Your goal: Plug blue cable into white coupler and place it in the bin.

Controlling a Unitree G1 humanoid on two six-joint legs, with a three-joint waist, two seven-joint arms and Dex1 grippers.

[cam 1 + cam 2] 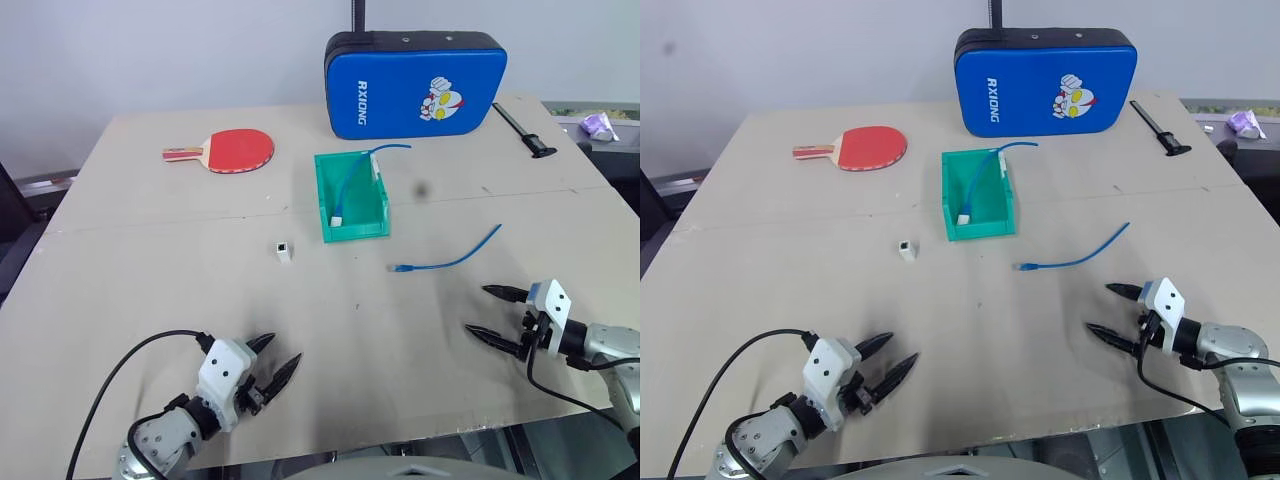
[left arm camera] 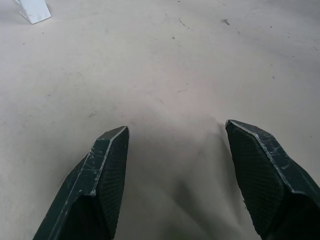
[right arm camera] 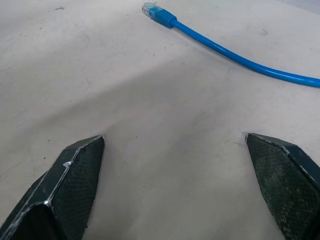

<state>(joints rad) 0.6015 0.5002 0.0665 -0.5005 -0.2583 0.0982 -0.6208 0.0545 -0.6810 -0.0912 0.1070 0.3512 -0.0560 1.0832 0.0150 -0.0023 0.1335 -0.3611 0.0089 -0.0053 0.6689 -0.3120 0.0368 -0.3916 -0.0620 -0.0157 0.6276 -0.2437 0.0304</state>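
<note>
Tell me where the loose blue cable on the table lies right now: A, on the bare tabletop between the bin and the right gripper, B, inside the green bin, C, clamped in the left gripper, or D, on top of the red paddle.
A: the blue cable lies flat on the table, nearer than the bin and ahead of the empty right gripper.

On the table [image 1: 150, 260], the white coupler [image 1: 284, 250] stands near the middle, left of the green bin [image 1: 352, 222], which holds a second blue cord. The blue cable [image 1: 450, 256] lies loose to the right. Both grippers, left [image 1: 278, 360] and right [image 1: 482, 310], rest apart-fingered at the near edge
</note>
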